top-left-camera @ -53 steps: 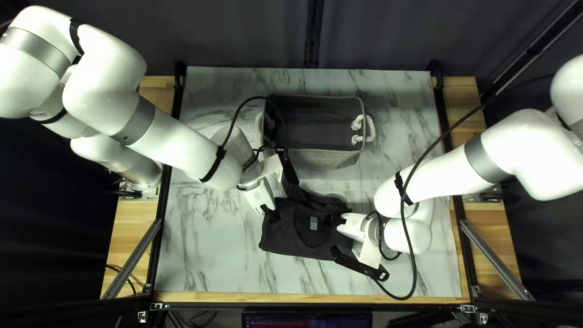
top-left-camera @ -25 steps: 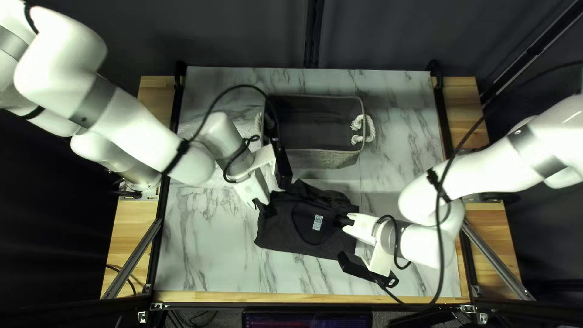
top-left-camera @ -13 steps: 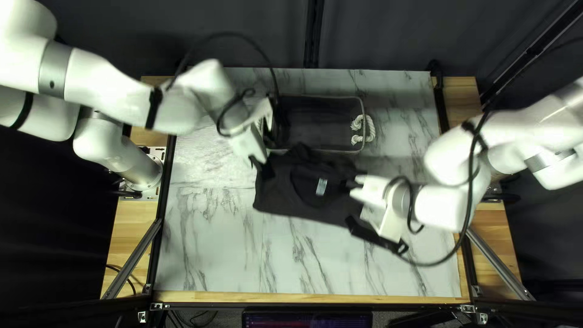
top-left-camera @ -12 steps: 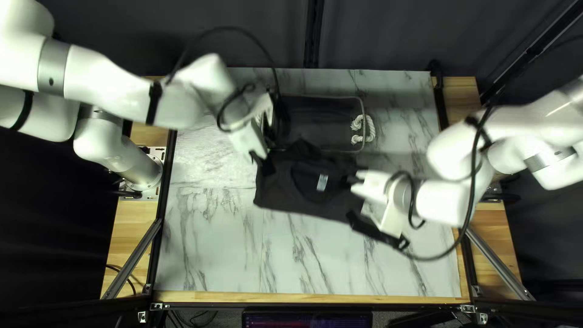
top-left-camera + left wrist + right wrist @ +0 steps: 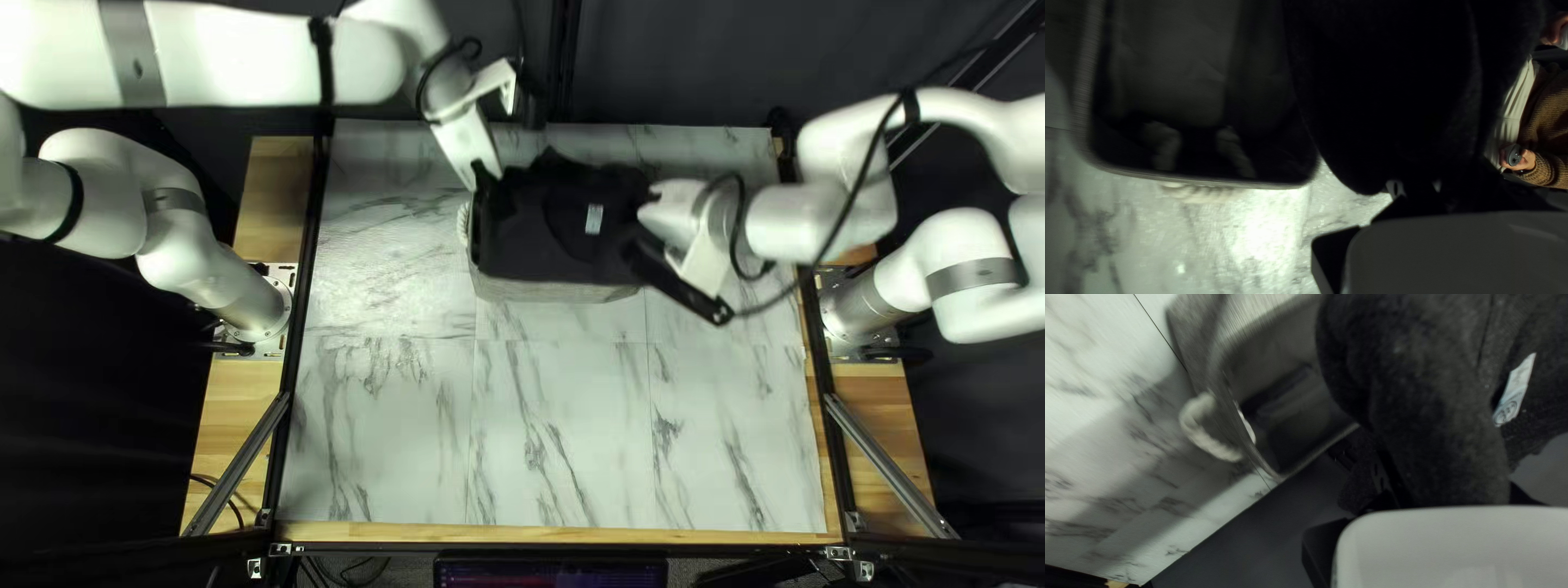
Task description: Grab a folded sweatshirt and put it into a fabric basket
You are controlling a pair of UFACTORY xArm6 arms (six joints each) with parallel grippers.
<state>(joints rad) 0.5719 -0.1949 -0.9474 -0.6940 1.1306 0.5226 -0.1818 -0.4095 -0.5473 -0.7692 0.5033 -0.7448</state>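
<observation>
The carrying step is in hand; the sweatshirt (image 5: pixel 557 237) is held above the fabric basket (image 5: pixel 555 293), clamped by left gripper (image 5: pixel 487 180) and right gripper (image 5: pixel 640 209); next, careful lowering inside is required.

Dark grey folded sweatshirt (image 5: pixel 544 234): matt, fuzzy cloth. Grey rectangular basket (image 5: pixel 550 292): rough woven fabric. Cream looped handle (image 5: pixel 1203 430): twisted rope. White grey-veined bench top (image 5: pixel 566 436): smooth, faintly glossy. Yellow-brown plank (image 5: pixel 242 397), bench's left edge: wood. White rounded arm casings (image 5: pixel 234 54): smooth, glossy.
</observation>
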